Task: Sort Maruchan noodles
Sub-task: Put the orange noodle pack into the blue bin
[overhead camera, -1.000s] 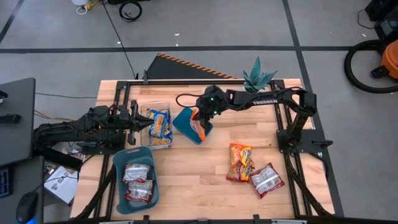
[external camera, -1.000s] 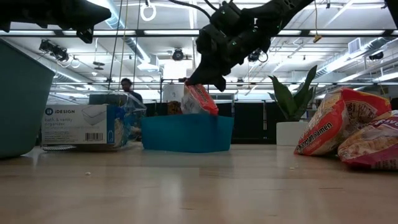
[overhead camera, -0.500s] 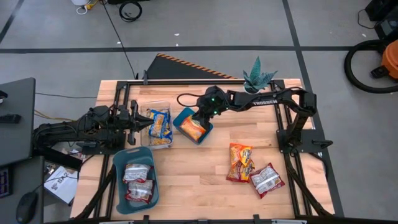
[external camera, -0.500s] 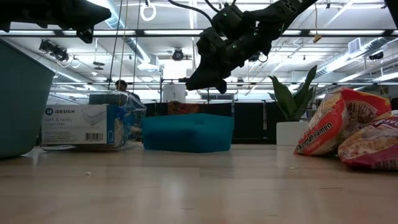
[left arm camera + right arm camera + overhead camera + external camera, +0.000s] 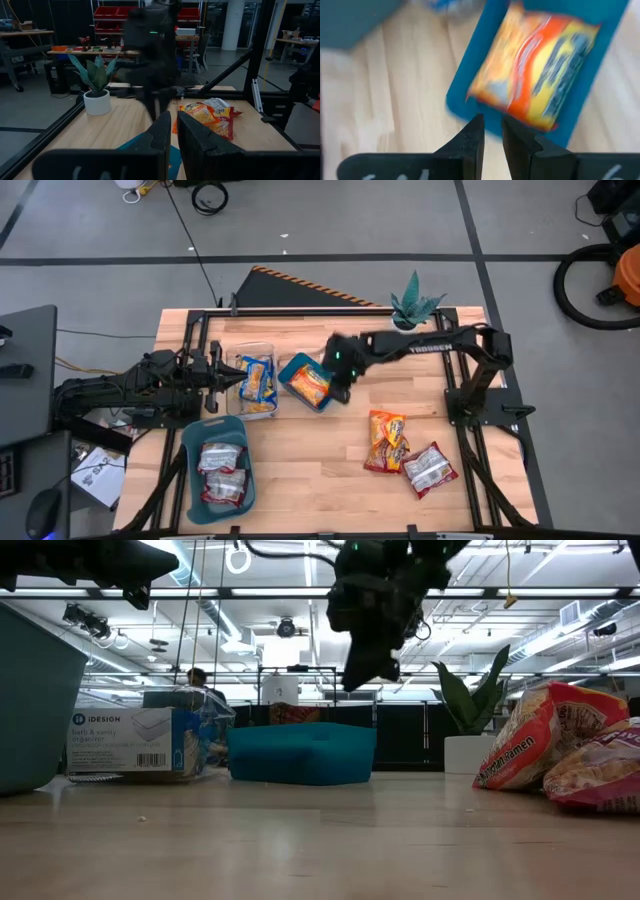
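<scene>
An orange noodle packet [image 5: 310,385] lies flat in the small teal bin [image 5: 288,370]; it also shows in the right wrist view [image 5: 535,65]. My right gripper [image 5: 340,392] hangs empty above the bin's right rim, its fingers [image 5: 491,120] part open. An orange packet, a red packet and a red-and-silver packet [image 5: 430,470] lie on the table at the near right. Yellow-and-blue packets [image 5: 258,378] sit in the clear container [image 5: 241,360]. My left gripper [image 5: 225,377] waits shut beside that container.
A large teal bin [image 5: 190,442] at the near left holds red-and-silver packets [image 5: 222,470]. A potted plant [image 5: 415,305] stands at the far edge. Bare wood lies between the bins and the loose packets. A person shows far behind in the low view [image 5: 203,680].
My right gripper has let go of the orange packet, which stood tilted on the small teal bin's rim and has fallen flat inside it. The gripper has then moved a little toward the table's near side.
</scene>
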{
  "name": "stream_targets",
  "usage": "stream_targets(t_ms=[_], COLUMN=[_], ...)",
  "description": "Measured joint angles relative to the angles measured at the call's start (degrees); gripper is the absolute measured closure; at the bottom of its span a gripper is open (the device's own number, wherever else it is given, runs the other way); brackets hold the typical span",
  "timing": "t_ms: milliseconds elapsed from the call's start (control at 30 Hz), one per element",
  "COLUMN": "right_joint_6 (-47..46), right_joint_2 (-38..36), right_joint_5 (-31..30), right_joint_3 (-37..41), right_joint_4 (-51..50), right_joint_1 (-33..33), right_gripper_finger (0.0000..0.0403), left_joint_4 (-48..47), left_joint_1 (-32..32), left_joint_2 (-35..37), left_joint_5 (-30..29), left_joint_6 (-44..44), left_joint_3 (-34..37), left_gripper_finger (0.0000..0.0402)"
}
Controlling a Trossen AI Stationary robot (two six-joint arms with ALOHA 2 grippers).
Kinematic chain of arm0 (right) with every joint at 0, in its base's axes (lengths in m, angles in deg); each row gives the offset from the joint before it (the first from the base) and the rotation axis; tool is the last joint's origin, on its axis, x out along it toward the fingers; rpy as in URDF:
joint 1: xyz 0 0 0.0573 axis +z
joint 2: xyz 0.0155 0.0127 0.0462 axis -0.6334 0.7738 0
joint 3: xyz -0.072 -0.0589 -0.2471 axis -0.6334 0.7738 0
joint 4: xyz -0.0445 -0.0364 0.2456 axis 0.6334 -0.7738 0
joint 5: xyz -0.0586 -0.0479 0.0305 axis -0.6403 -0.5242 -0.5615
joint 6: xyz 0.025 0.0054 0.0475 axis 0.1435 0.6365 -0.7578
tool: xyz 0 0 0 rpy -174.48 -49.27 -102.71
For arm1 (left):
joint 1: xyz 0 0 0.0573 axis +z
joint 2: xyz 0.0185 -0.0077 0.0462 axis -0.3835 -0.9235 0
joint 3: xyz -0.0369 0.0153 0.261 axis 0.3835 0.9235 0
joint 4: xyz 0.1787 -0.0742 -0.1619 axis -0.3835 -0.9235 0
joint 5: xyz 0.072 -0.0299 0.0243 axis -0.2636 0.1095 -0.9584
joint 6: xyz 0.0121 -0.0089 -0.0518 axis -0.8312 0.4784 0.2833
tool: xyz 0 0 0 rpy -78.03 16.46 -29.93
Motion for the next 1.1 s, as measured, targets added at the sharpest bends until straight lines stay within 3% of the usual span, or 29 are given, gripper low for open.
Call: stream_targets(t_ms=[267,533,900,1100], right_joint_6=[-4.71,-12.13,-23.35,-27.72], right_joint_2=[0.09,0.11,0.13,0.2], right_joint_5=[-12.47,-19.71,-28.97,-27.47], right_joint_3=[-4.5,-4.67,-3.71,2.51], right_joint_4=[-13.08,-23.46,-31.98,-31.4], right_joint_1=[15.02,27.66,35.32,37.89], right_gripper_finger=[0.0332,0.0312,0.0238,0.0235], left_joint_4=[0.0,2.54,2.93,2.53], left_joint_1=[-0.02,-0.02,-0.02,-0.01], left_joint_2=[-0.01,-0.02,0.0,-0.02], left_joint_5=[0.0,-0.03,-0.02,0.02], left_joint_6=[-2.4,-7.12,-7.39,-5.02], left_joint_3=[-0.01,-0.02,-0.04,-0.04], left_gripper_finger=[0.0365,0.0365,0.0365,0.0365])
